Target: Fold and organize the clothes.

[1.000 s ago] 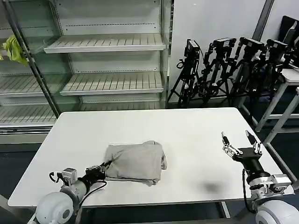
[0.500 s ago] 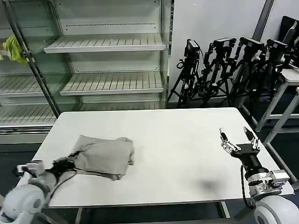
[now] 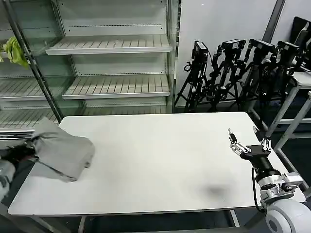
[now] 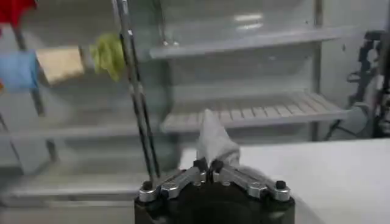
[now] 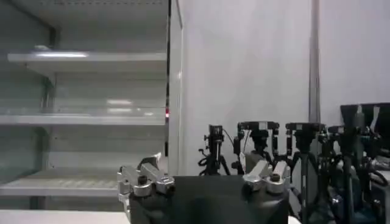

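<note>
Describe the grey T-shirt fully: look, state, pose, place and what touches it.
The grey T-shirt is a plain light grey, soft cotton-looking bundle, folded into a compact, rumpled packet; no print or collar shows. It hangs from the left tool above the table's left edge, partly overhanging it, one corner lifted toward the shelving. The left tool is shut on a pinched peak of its cloth, seen in the left wrist view. The right tool hovers open over the table's right side, well apart from it.
</note>
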Controlling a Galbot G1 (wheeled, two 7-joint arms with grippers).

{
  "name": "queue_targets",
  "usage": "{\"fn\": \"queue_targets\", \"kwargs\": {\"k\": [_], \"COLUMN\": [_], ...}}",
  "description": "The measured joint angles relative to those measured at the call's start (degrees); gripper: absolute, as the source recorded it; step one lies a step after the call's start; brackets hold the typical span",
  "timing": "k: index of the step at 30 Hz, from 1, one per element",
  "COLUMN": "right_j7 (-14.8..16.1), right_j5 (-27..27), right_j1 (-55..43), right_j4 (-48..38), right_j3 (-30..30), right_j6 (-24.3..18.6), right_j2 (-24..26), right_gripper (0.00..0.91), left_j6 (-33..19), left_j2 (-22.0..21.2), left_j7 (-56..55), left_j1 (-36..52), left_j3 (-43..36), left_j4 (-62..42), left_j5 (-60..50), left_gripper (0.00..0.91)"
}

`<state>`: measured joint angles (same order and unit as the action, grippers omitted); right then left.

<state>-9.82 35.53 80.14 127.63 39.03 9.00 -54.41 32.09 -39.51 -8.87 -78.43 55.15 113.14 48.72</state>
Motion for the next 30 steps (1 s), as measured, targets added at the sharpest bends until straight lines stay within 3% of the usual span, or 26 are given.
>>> {"fn": "queue_targets", "kwargs": {"k": [11, 21, 30], "right_j7": [0.57, 0.59, 0.58], "right_j5": [-0.38, -1.13, -1.7], "right_j1": [1.59, 4.09, 6.63], "right_j4": [-0.1, 0.54, 0.63], "right_j3": [0.69, 1.83, 3.22], "right_j6": [-1.04, -1.23, -1.29], "right_j2": [-1.4, -2.28, -3.24], "right_gripper": [0.907, 0.907, 0.907], "left_j6": [0.37, 0.64, 0.83], "left_j2": [0.27, -8.05, -12.36], "left_j7": [1.82, 3.66, 4.02], "left_j1": [-2.23, -3.91, -1.92], "left_j3": [2.41, -9.74, -19.08], "left_j4": [6.45, 11.27, 12.54], "left_j5": [-7.96, -16.7, -20.37], "left_gripper": [0.05, 0.05, 0.05]}}
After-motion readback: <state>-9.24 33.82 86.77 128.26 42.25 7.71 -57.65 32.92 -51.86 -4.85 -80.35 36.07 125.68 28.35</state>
